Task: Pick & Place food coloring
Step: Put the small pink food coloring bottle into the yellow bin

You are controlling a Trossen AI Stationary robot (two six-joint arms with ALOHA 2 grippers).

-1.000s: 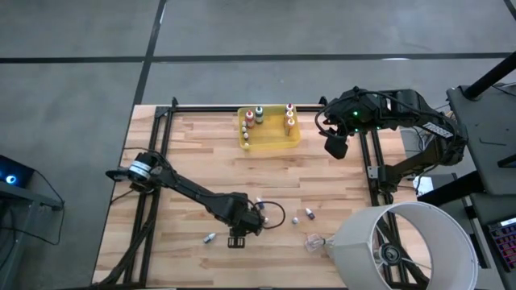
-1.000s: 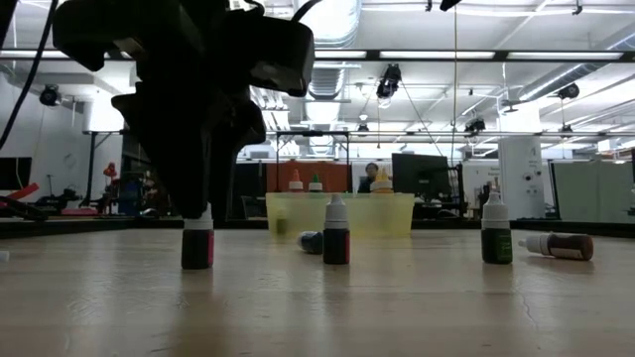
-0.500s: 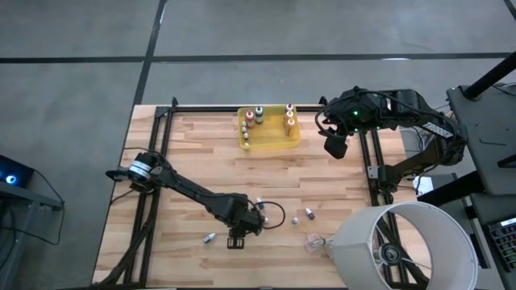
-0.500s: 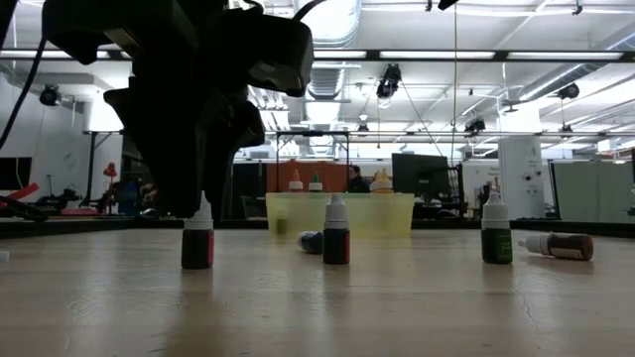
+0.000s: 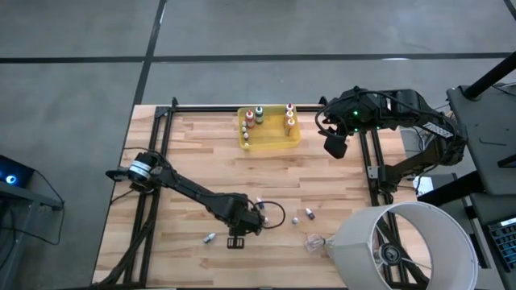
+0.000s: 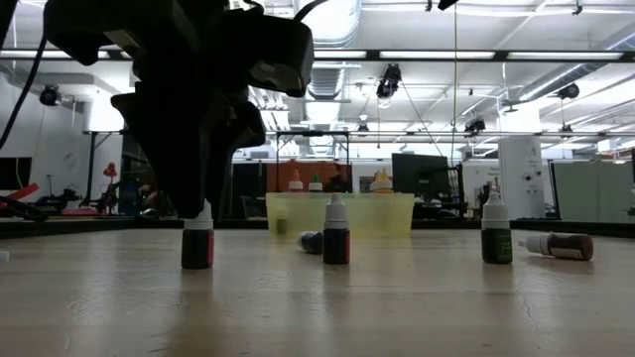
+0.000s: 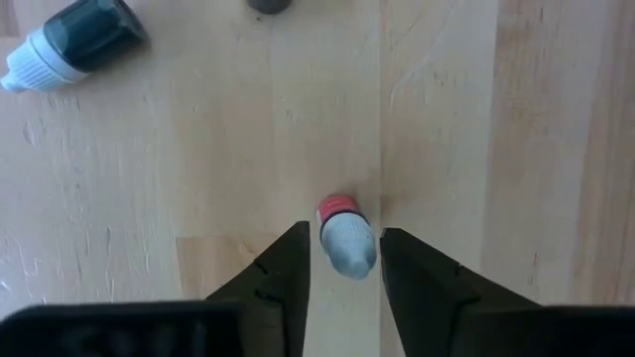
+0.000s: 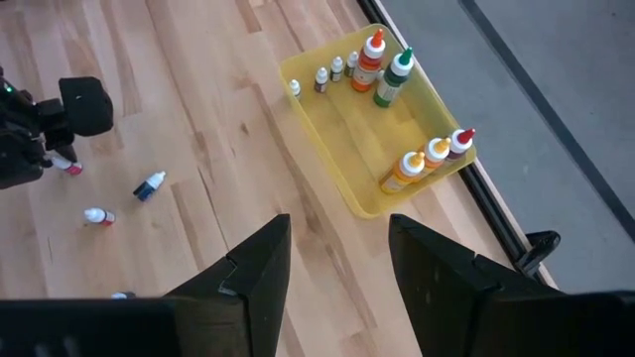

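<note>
**Item 1: change since a moment ago.** Your left gripper (image 7: 344, 231) has stayed over the small upright bottle with a red band and pale grey cap (image 7: 346, 245). Its fingers (image 7: 294, 260) have drawn in. They now straddle the bottle with only a thin gap showing on each side, so nothing is clamped yet. Judgement: you are in the closing stage of the pick, and the bottle looks centred enough for a clean pinch.

**Item 2: task object.** The bottle stands on the near part of the table, well apart from the translucent yellow plastic tray (image 5: 271, 146) at the far edge. The tray already holds several bottles along its sides.

**Item 3: loose stock.**
- One bottle (image 5: 210, 238) lies just beside your left gripper.
- Two more stand near the middle (image 5: 296, 219).
- The low view shows a dark upright bottle (image 6: 336, 234), a green one (image 6: 496, 236) and a brown one on its side (image 6: 559, 245).

**Item 4: right gripper (image 5: 334, 147).** It waits beside the tray, fingers spread and empty.

**Item 5: surface.** A pale wooden plank table (image 5: 339, 189), with a crumpled clear plastic scrap (image 5: 313, 241) near the front.

**Item 6: room.** A grey floor and an open workshop with strip lights and monitors behind.
</note>
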